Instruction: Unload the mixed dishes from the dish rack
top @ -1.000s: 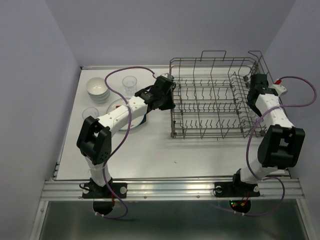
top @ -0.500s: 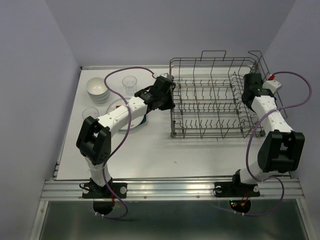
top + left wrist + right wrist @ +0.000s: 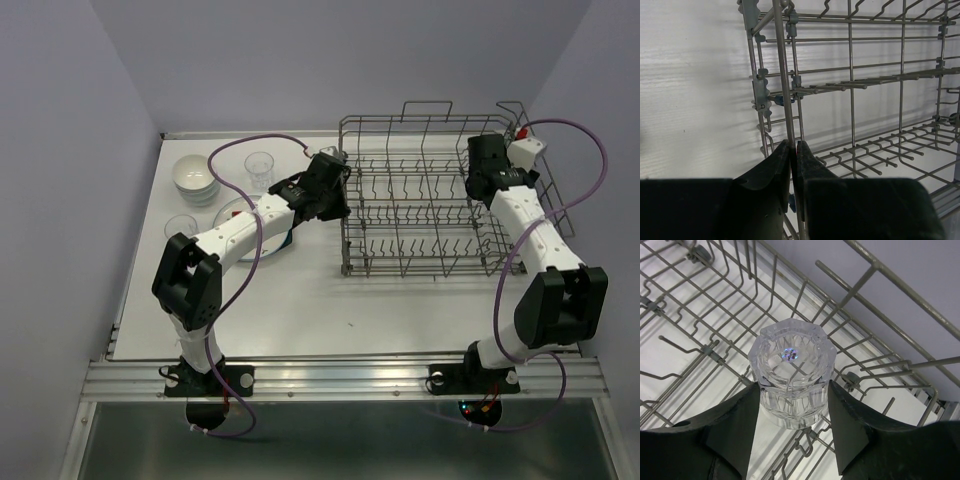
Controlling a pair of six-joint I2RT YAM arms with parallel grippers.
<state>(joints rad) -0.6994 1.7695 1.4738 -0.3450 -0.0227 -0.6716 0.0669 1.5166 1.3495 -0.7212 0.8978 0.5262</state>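
Observation:
The grey wire dish rack [image 3: 420, 215] stands at the back right of the table. My left gripper [image 3: 343, 192] is at the rack's left end. In the left wrist view it [image 3: 793, 146] is shut on an upright wire of the rack [image 3: 785, 75]. My right gripper [image 3: 478, 172] hangs over the rack's right part. In the right wrist view its fingers [image 3: 740, 415] press on both sides of a clear glass tumbler [image 3: 792, 372] that is held upside down above the rack's tines [image 3: 715, 305]. From above, the right gripper hides that tumbler.
Left of the rack on the table are stacked white bowls [image 3: 194, 178], a glass tumbler [image 3: 260, 168], a second tumbler [image 3: 181, 229] and plates [image 3: 235, 212] partly under my left arm. The rack's taller wire side [image 3: 520, 130] rises beside the right wrist.
My right gripper has moved left from the rack's right edge to over the rack, and its jaws have narrowed slightly. The left arm has not moved.

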